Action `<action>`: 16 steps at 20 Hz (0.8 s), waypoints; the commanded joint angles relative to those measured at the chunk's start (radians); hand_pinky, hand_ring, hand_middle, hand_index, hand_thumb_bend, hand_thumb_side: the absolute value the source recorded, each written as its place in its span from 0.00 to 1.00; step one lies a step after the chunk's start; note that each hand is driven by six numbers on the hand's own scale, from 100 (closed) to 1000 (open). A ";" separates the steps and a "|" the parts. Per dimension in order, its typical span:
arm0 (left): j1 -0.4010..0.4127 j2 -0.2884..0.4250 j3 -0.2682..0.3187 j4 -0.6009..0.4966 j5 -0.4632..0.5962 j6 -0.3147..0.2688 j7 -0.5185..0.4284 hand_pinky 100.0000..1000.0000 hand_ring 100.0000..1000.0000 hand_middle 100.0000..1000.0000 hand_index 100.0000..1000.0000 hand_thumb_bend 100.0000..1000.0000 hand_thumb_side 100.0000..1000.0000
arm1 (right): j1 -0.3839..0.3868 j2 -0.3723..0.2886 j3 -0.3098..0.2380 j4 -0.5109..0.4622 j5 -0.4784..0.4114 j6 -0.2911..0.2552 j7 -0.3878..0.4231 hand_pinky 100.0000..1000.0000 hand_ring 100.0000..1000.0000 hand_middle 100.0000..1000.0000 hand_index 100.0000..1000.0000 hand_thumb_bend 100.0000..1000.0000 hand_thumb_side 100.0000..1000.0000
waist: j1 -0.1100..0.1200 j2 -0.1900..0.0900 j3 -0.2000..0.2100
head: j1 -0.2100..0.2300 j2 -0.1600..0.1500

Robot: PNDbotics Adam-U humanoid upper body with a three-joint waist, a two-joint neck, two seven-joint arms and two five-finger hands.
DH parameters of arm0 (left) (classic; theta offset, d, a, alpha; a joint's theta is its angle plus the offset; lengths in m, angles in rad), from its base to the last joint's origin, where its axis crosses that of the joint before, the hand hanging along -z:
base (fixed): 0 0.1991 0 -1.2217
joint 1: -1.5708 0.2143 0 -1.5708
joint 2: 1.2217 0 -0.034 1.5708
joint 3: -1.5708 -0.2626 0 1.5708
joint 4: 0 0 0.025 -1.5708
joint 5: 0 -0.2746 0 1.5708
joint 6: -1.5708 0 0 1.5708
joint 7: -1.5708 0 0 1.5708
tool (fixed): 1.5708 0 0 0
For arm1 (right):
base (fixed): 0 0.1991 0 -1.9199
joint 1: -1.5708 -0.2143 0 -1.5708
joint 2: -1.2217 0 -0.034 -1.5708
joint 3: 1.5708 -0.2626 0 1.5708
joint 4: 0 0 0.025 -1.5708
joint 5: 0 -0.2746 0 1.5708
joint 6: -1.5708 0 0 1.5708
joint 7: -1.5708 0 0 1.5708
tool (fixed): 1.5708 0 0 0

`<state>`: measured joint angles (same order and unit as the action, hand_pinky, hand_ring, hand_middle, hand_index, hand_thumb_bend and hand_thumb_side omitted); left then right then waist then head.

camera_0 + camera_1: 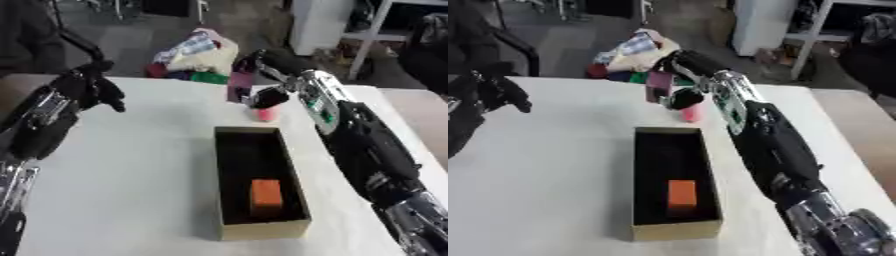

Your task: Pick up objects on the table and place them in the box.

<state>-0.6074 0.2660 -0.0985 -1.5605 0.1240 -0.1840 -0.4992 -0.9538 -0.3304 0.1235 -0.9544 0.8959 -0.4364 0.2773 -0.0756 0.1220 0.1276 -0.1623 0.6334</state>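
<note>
A long brown box (262,231) lies in the middle of the white table, with an orange block (266,196) inside near its front end. My right hand (265,64) reaches past the far end of the box, fingers and thumb curled round a purple block (239,86) held upright above the table. Just below that hand a small pink object (267,115) stands on the table by the box's far rim. My left hand (87,87) hovers over the table's far left, fingers relaxed and drooping, holding nothing.
A heap of colourful items (197,52) lies on the floor just beyond the table's far edge. A white cabinet (319,22) stands behind it. The white table (131,175) stretches out to the left of the box.
</note>
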 commanded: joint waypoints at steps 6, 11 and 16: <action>-0.011 0.021 0.017 -0.018 0.004 0.006 0.008 0.70 0.55 0.57 0.92 0.07 0.94 | 0.077 -0.108 0.106 -0.136 -0.262 -0.039 0.129 0.74 0.65 0.44 0.80 0.00 0.41 | 0.002 -0.018 -0.007 | 0.007 0.001; -0.011 0.021 0.016 -0.019 0.001 0.007 0.006 0.70 0.55 0.57 0.92 0.07 0.94 | 0.130 -0.121 0.164 -0.170 -0.351 -0.038 0.196 0.75 0.66 0.49 0.83 0.00 0.48 | -0.001 -0.013 -0.005 | 0.005 -0.002; -0.011 0.020 0.015 -0.019 -0.001 0.007 0.003 0.70 0.55 0.57 0.92 0.07 0.94 | 0.160 -0.121 0.195 -0.202 -0.331 -0.047 0.225 0.77 0.71 0.66 0.91 0.00 0.55 | 0.000 -0.010 -0.005 | 0.003 -0.005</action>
<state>-0.6059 0.2664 -0.0940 -1.5611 0.1260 -0.1775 -0.4956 -0.7788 -0.4203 0.3183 -1.1283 0.5613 -0.4805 0.4956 -0.0806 0.1244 0.1232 -0.1577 0.6327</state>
